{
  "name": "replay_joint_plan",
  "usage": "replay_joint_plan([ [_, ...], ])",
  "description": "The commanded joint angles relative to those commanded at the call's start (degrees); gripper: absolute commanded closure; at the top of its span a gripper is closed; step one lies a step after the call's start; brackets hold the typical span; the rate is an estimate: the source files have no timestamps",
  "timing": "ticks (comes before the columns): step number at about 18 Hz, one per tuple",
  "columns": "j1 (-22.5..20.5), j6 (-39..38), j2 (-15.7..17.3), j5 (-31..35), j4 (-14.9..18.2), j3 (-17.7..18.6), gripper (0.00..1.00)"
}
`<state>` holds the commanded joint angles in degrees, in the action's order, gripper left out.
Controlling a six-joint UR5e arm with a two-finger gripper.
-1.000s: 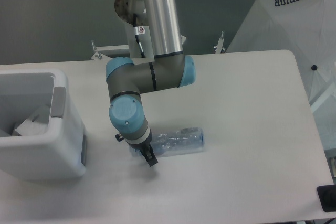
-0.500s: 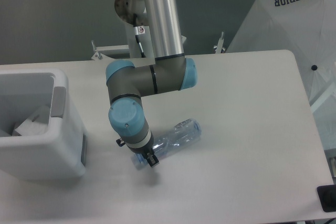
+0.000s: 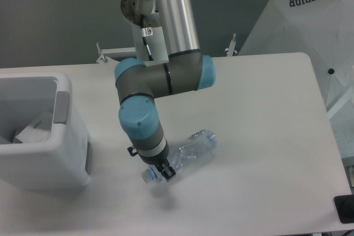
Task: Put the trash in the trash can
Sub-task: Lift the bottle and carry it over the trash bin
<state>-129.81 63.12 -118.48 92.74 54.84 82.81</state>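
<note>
A crushed clear plastic bottle [image 3: 191, 150] with a blue cap [image 3: 147, 176] is held tilted over the table, its cap end raised at the left and its base lower at the right. My gripper [image 3: 164, 171] is shut on the bottle near its neck. The white trash can [image 3: 61, 136] stands at the left edge of the table, well left of the gripper. Inside it lies a crumpled white wrapper [image 3: 32, 128], partly hidden by the bin's wall.
The robot's arm [image 3: 166, 75] rises from the gripper to the top of the view. A white umbrella-like cover marked SUPERIOR [image 3: 310, 31] stands off the table's right side. A dark object [image 3: 345, 209] sits at the lower right corner.
The bottle lay flat on the table a second ago; my gripper has shut on its neck end and lifted it, tilting it. The gripper has shifted slightly right and toward the camera.
</note>
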Motion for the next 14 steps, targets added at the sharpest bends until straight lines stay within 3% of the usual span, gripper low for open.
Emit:
replay_joint_plan([
  [4, -2.46, -6.33, 1.58, -9.57, 0.09, -4.40, 0.56],
  [7, -4.13, -11.25, 4.30, -19.15, 0.00, -5.02, 0.56],
  [10, -5.19, -14.86, 6.59, -29.42, 0.00, -5.64, 0.56],
  [14, -6.42, -20.66, 6.95, -45.94, 0.00, -8.18, 0.56],
])
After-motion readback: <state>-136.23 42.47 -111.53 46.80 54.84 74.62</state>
